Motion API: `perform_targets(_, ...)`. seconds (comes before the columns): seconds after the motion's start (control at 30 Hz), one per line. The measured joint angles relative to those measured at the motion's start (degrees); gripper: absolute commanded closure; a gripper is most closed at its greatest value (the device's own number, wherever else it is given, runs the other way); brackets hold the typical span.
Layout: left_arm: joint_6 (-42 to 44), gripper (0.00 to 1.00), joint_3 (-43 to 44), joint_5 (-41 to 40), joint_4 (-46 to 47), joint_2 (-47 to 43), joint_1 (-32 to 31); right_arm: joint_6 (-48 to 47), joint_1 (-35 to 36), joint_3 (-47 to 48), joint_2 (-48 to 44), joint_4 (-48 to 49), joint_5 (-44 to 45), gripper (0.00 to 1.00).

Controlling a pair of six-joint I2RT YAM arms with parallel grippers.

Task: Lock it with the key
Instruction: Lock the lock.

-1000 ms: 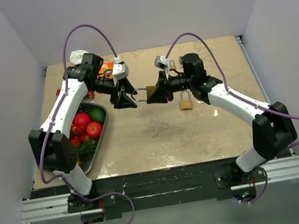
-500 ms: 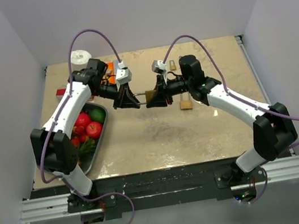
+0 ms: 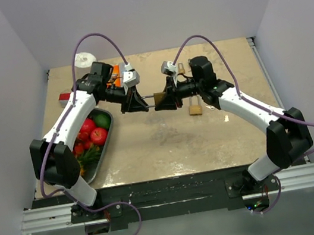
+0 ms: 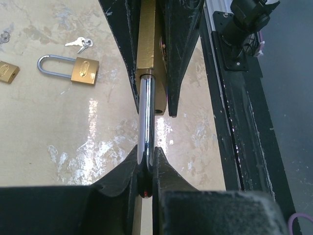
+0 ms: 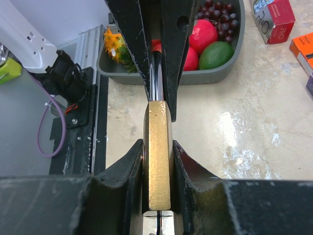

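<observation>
Padlock (image 5: 159,164) is clamped by its body in right pincer (image 5: 158,149) and by shackle (image 4: 146,117) in left pincer (image 4: 146,165), over open counter (image 3: 168,146), well apart from edges.

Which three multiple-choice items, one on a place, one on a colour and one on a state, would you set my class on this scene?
1. Where does the fruit tray sit?
A. on the left side of the table
B. on the right side of it
C. at its centre

2. What colour is the body of the padlock held between the two arms?
A. red
B. brass-gold
C. blue

3. How is the left end effector?
A. wide open, holding nothing
B. shut on nothing
C. shut on the shackle

Answers:
1 A: the top view shows the tray at the left edge.
2 B: the right wrist view shows a brass-gold body.
3 C: the left wrist view shows it closed tight around the steel bar.
</observation>
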Motion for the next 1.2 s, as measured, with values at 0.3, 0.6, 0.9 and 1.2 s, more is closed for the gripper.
perform_targets(0.3, -0.85, 1.00, 0.00, 0.04, 1.31, 0.00, -0.24, -5.84, -0.15, 1.36, 0.92, -0.81, -0.50, 1.00)
perform_targets(0.6, -1.57, 1.00, 0.00, -1.27, 2.12, 0.00, -1.05, -9.49, -0.02, 2.16, 2.10, -1.55, -2.21, 1.00)
perform_targets(0.9, -14.73, 1.00, -5.97, -2.49, 18.73, -1.38, -2.45, -9.68, -0.81, 2.91, 3.10, -1.29, -2.03, 1.00)
perform_targets(1.2, -21.86, 1.00, -10.58, 0.11, 29.77, -1.95, -2.45, -10.75, -1.77, 3.02, 2.95, -2.58, -2.36, 0.93)
